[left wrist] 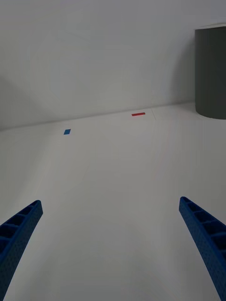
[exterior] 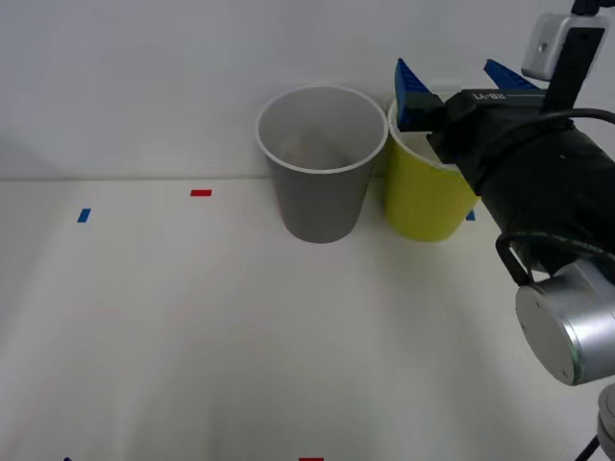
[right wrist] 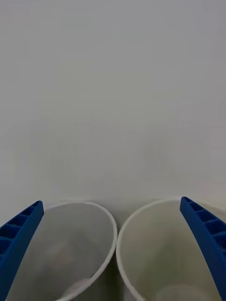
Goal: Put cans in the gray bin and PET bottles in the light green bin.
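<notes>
The gray bin [exterior: 322, 178] stands upright at the back of the table, and the light green bin [exterior: 423, 197] touches its right side. My right gripper [exterior: 459, 79] hovers open above the light green bin's rim with nothing between its fingers. From the right wrist I look down into both: the gray bin [right wrist: 66, 244] and the light green bin [right wrist: 165, 249]. A faint pinkish shape lies deep in the gray bin; I cannot tell what it is. Cans and PET bottles are out of view. My left gripper [left wrist: 110, 201] is open and low over bare table, with the gray bin [left wrist: 212, 70] farther off.
The white table [exterior: 192, 327] ends at a white wall just behind the bins. A red tape mark [exterior: 200, 193] and a blue tape mark [exterior: 84, 215] lie to the left of the gray bin. Another red mark [exterior: 310, 459] sits at the front edge.
</notes>
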You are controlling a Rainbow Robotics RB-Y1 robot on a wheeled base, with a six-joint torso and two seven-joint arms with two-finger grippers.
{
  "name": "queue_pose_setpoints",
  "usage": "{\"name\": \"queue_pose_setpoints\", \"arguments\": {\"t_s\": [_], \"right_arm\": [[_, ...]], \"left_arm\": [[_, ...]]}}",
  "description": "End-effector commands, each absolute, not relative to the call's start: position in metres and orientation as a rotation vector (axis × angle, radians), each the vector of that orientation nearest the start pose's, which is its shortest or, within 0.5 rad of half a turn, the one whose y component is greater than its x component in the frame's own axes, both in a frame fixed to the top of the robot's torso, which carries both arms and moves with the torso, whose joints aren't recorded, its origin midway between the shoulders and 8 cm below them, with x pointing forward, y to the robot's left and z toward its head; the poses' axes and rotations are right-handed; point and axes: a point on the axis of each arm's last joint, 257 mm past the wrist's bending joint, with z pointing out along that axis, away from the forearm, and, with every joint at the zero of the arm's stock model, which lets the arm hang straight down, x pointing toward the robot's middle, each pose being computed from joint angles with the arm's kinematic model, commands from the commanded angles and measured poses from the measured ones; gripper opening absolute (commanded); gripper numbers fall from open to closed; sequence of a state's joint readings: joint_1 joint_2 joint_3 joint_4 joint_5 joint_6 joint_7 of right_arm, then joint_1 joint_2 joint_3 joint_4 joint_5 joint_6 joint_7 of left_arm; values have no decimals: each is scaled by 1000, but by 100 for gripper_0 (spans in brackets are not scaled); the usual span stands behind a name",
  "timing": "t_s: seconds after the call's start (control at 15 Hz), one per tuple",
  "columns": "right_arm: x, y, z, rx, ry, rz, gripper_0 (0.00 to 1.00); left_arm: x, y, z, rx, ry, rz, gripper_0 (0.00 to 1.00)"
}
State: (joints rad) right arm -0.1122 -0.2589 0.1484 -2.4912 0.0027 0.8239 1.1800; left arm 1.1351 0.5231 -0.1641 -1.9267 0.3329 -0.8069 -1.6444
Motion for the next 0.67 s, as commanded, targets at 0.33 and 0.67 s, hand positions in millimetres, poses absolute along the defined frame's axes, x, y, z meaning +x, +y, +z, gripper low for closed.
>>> {"name": "queue_pose_setpoints", "arguments": {"t_s": [0.33,0.67], "right_arm": [[431,-220,13,42,1496,230,99],[424,-234,3,60,1492,203,99]], "left_arm": [[174,335,-252,77,1589,104,100],[174,335,-252,77,1589,104,100]]}}
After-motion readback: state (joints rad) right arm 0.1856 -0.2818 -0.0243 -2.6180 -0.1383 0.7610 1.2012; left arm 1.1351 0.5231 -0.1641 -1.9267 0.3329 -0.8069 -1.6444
